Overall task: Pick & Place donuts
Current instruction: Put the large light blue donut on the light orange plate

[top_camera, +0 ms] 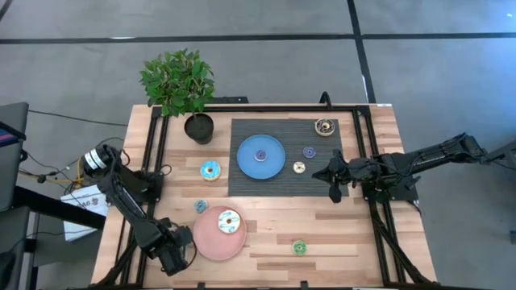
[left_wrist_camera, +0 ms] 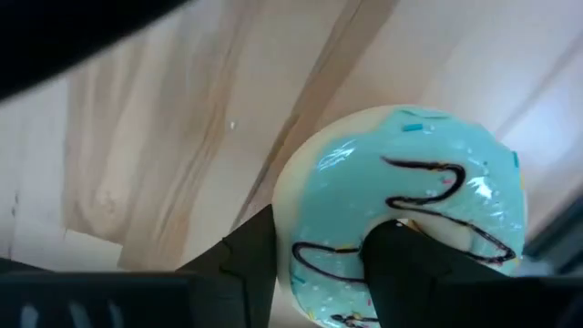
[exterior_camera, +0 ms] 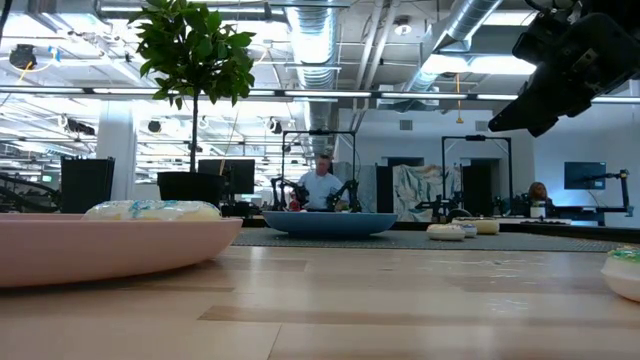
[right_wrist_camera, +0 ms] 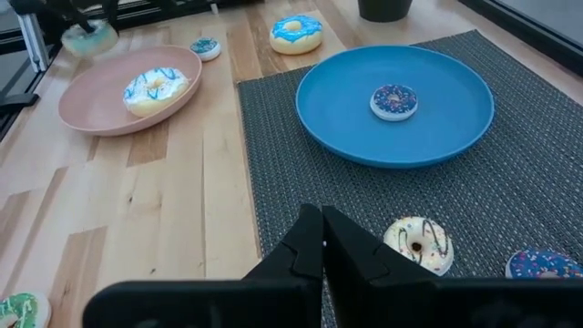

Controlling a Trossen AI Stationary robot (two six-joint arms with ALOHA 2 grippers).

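The left gripper (left_wrist_camera: 314, 273) holds a donut with light teal icing (left_wrist_camera: 410, 210) at the lower left of the high view, beside the pink plate (top_camera: 211, 243). One finger goes through its hole. The icing is glossy, with thin dark brown wavy lines and small sprinkles over a cream body. The right gripper (right_wrist_camera: 321, 239), fingers pressed together, hovers over the dark mat (right_wrist_camera: 537, 196).

Left hand (left_wrist_camera: 314, 273) fingers (left_wrist_camera: 250, 264) straddle rim of light blue donut (left_wrist_camera: 410, 200), above wood table (left_wrist_camera: 155, 155).
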